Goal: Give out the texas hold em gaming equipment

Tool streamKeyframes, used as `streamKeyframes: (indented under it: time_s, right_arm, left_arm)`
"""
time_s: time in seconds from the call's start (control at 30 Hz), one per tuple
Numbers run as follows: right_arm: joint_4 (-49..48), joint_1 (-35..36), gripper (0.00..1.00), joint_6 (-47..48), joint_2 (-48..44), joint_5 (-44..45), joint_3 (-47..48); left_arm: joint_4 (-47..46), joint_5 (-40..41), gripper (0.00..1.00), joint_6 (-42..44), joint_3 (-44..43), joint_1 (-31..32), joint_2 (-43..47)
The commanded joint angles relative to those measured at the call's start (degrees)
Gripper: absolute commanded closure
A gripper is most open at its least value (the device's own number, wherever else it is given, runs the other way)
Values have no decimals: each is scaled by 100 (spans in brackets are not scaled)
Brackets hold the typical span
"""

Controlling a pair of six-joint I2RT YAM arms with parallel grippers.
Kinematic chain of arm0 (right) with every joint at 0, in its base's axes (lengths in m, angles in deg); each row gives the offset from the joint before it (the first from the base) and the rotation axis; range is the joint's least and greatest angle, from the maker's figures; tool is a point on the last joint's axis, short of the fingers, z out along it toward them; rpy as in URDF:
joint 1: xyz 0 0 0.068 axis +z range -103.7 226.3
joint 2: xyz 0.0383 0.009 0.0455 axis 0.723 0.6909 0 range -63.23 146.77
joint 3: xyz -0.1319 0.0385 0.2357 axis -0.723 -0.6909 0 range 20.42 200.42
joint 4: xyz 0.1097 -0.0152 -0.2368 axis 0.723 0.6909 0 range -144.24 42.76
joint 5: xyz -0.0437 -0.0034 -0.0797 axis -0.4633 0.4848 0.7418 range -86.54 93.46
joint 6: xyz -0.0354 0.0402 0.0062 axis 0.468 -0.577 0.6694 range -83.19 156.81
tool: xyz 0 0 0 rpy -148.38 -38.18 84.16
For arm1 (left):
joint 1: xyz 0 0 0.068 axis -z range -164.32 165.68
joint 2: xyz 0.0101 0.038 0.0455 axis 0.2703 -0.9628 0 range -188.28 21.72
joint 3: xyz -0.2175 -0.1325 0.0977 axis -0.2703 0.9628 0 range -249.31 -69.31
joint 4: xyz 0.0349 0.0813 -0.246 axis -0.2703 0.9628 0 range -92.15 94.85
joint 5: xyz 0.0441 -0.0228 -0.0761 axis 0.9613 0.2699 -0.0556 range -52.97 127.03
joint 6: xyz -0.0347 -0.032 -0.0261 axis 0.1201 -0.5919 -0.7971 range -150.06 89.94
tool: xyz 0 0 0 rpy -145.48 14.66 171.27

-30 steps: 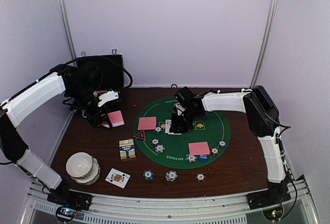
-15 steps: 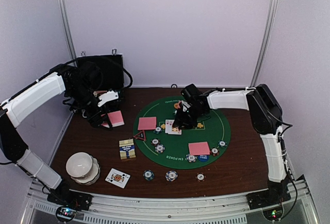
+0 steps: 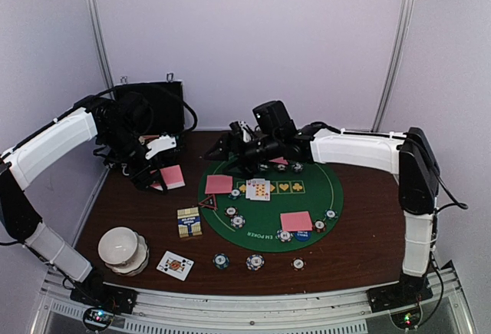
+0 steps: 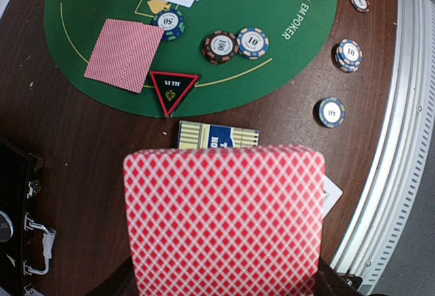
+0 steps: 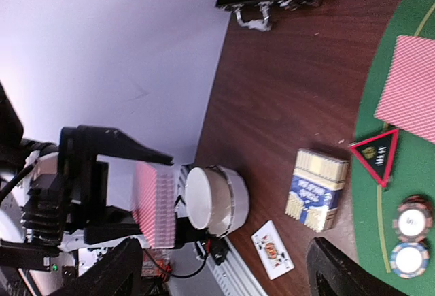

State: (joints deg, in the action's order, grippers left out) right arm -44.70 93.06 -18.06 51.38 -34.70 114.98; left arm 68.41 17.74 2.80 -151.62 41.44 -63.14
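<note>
1. Pink-backed playing cards (image 4: 224, 221) sit clamped in the left gripper (image 3: 159, 174), held over the brown table (image 3: 353, 249) just left of the green mat (image 3: 322, 184).
2. Black hinged case (image 3: 153, 104) stands open at the back left, its inside too dark to read; white domed bowl stack (image 3: 123, 248) sits front left.
3. Right gripper (image 3: 229, 143) hangs above the mat's far-left edge, fingers spread wide, nothing between them.
4. Face-up cards (image 3: 259, 189) lie mid-mat, below and clear of those fingers.
5. A second ago that gripper was down on those cards; now it's up, swung left, and has let go. Left arm hasn't budged.
</note>
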Motion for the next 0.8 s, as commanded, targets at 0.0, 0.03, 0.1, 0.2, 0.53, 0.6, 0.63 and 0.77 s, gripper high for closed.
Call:
streamKeyframes:
  time_s: [0.0,0.03,0.1,0.2,0.53,0.6,0.63,0.77]
  right_arm:
    - [-934,314,13,-840,182,-636,161]
    - [-1097,373,12,-894,236,-681,212]
    - [-1174,483,12,-983,346,-754,332]
    - [-1346,597,12,-1144,505,-851,419]
    - [-1224,780,12,-1165,943,-930,917]
    - [-1235,803,13,-1231,1089,-960,1064]
    - [-1237,807,13,-1259,1162,-972,1133]
    - [-1236,834,14,-1359,1406,-1013,1379]
  left_arm:
    - [-98,-144,100,53,-171,-9,3]
    - [-100,-152,100,54,-172,-9,-2]
    - [-102,-162,100,44,-187,-9,-2]
    - [-99,-185,100,34,-205,-9,7]
    - [-104,-230,100,24,-194,-9,39]
    - [-102,-228,100,27,-198,-9,40]
    - [-104,-233,100,25,-203,-9,41]
    - [-97,-230,100,26,-195,-9,54]
